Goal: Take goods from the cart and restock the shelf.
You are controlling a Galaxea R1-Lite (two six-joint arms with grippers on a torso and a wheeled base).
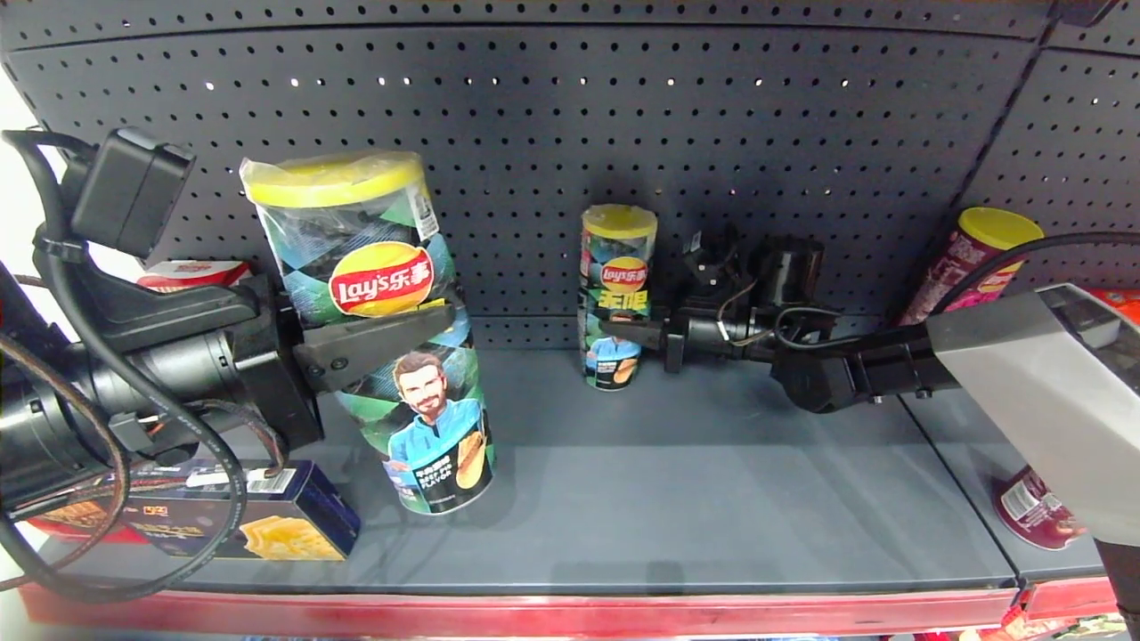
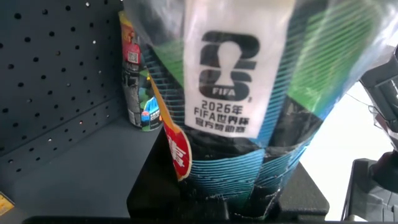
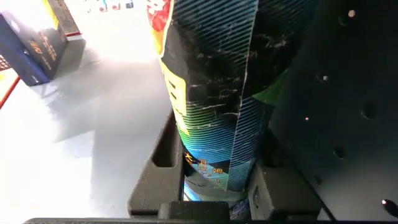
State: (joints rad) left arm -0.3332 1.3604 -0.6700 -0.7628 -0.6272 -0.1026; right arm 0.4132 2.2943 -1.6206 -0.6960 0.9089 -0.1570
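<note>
As left gripper [image 1: 399,335] clamps it, glossy cylinder [image 1: 370,231] tilts.

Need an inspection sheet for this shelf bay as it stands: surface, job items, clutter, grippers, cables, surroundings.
Surface: dark grey shelf with a red front edge.
Job's things: near can tilted at front left; far can upright close to the back panel.
Clutter: blue box at front left; red and white box behind the left arm; maroon can leaning at right; standing can at right front.
Grippers: left gripper shut on near can; right gripper shut on far can.
Cables: black cables looped along the left arm; one cable arcs over the right arm.
Surroundings: perforated back panel; bright white area beyond the shelf at left; goods below the front edge at right.
</note>
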